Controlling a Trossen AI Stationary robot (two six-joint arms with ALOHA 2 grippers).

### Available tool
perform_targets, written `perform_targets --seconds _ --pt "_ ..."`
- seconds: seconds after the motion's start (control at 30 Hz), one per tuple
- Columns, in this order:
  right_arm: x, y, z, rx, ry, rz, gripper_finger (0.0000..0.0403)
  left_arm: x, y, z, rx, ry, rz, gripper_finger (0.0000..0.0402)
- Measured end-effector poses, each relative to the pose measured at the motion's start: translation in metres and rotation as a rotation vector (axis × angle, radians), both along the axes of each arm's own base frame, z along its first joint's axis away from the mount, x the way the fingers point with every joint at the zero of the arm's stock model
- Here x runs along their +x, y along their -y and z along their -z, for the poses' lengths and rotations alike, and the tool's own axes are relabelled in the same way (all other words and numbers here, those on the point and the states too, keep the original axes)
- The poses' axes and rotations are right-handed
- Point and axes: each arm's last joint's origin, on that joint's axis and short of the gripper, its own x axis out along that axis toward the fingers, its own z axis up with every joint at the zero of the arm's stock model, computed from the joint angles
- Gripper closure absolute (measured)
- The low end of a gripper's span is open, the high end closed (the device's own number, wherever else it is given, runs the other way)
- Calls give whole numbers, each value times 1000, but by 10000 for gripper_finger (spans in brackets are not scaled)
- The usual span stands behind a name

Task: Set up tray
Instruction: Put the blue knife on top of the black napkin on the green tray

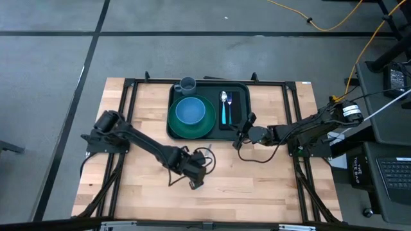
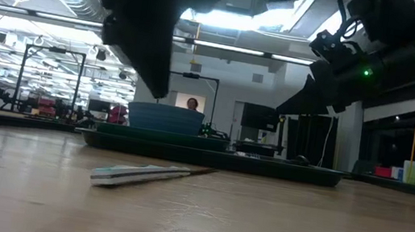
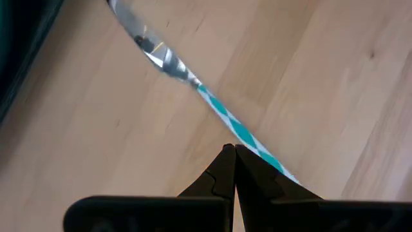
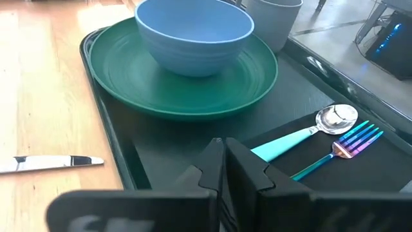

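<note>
The dark green tray (image 1: 209,131) lies at the table's far middle. On it stand a green plate (image 4: 187,90) with a blue bowl (image 4: 193,32) and a grey cup (image 1: 187,84). A spoon (image 4: 302,135) and a fork (image 4: 351,145) lie on a black rectangle (image 4: 386,167) in the tray. A knife (image 3: 212,109) with a teal-and-white handle lies flat on the wood near the tray's front, also in the low view (image 2: 142,174). My left gripper (image 3: 229,153) hovers shut just over the knife's handle, clear of the table. My right gripper (image 4: 223,147) hangs shut over the tray's near right part.
Bare wood (image 1: 257,179) spreads in front of the tray and to both sides. A black frame (image 1: 292,102) runs along the table's edges. A desk with equipment (image 1: 385,83) stands beyond the right edge. A person (image 2: 191,104) shows far off in the room.
</note>
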Motion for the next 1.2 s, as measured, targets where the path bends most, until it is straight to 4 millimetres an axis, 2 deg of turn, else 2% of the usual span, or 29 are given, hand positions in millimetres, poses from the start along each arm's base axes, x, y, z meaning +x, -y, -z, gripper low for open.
perform_targets --seconds 0.13,0.3,0.53,0.7,0.87,1.0,1.2 --pt "0 0 0 7 -5 -14 379 10 3 4 6 -11 4 398" --pt "1 -2 0 -23 -40 -109 379 10 6 5 10 -40 -13 398" --pt "3 -1 -4 47 56 -51 379 10 6 5 3 -37 -26 398" --pt "4 -1 -5 55 74 -50 379 10 6 6 56 -42 57 398" --pt "5 -4 -4 106 69 -132 379 10 6 6 100 -45 155 398" --pt "5 -7 -3 152 50 -228 379 11 6 5 90 -31 142 398" --pt "5 -7 -3 158 46 -242 379 14 7 4 78 6 104 397"
